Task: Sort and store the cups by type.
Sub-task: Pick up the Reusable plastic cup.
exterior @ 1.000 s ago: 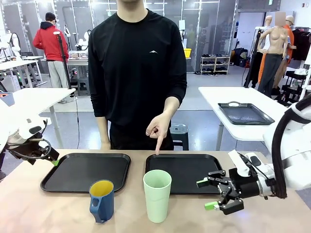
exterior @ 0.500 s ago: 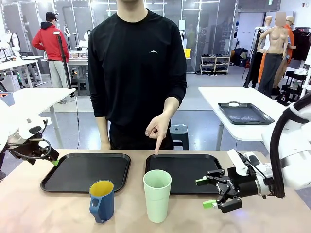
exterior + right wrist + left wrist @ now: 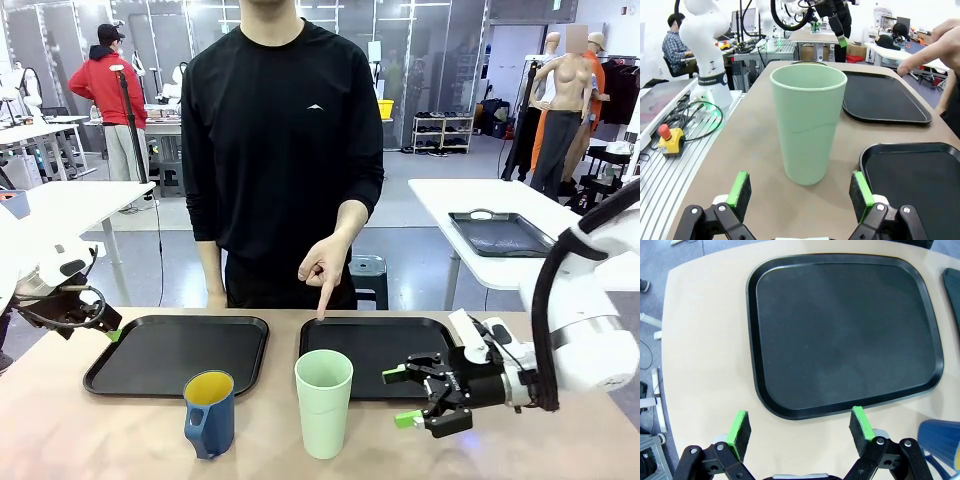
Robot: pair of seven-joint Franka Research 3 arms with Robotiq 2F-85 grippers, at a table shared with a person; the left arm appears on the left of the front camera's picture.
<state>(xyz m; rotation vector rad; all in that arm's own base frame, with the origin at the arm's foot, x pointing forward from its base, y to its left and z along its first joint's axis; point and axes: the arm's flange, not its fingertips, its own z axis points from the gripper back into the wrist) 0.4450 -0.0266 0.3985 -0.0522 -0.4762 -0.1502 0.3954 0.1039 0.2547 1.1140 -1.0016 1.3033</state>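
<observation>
right of the mint tumbler (image 3: 323, 400), right gripper (image 3: 398, 396) has edged closer, fingers apart, likely lining up a grab; blue cup (image 3: 209, 412) just left of it; left gripper (image 3: 800, 426) farther left, fingers apart.

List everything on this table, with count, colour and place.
Tall handleless tumbler: one, pale mint green, near edge, centre.
Short handled cup: one, dark blue, yellow inside, left of tumbler.
Flat trays: two, black, left tray and right tray, behind the cups.
Table: one, light wood.
Person's hand: one, pointing down at right tray's far edge.
Left gripper: open, by left tray's corner.
Right gripper: open, right of tumbler.
</observation>
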